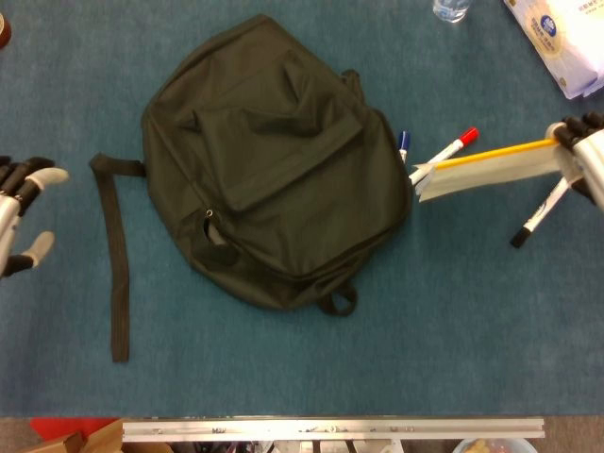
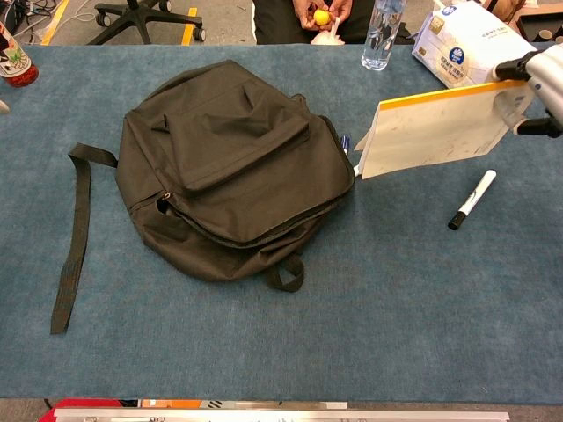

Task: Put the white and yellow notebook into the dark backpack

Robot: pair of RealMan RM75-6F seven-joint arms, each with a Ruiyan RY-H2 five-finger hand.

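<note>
The dark backpack point(image 1: 274, 160) point(image 2: 233, 163) lies flat on the blue table, its zipper slightly parted at the front left. My right hand point(image 1: 587, 151) point(image 2: 541, 83) grips the white and yellow notebook point(image 1: 486, 168) point(image 2: 440, 130) by its right end. The notebook hangs tilted above the table, its lower left corner close to the backpack's right side. My left hand point(image 1: 21, 212) shows at the left edge of the head view, fingers apart, holding nothing.
A black marker point(image 1: 541, 212) point(image 2: 472, 200) lies on the table in front of the notebook's right end. A red-capped marker point(image 1: 451, 149) and a blue pen point(image 1: 405, 146) lie by the backpack. A water bottle point(image 2: 383, 33) and a tissue pack point(image 2: 475, 53) stand at the back right. The strap point(image 1: 115, 255) trails left.
</note>
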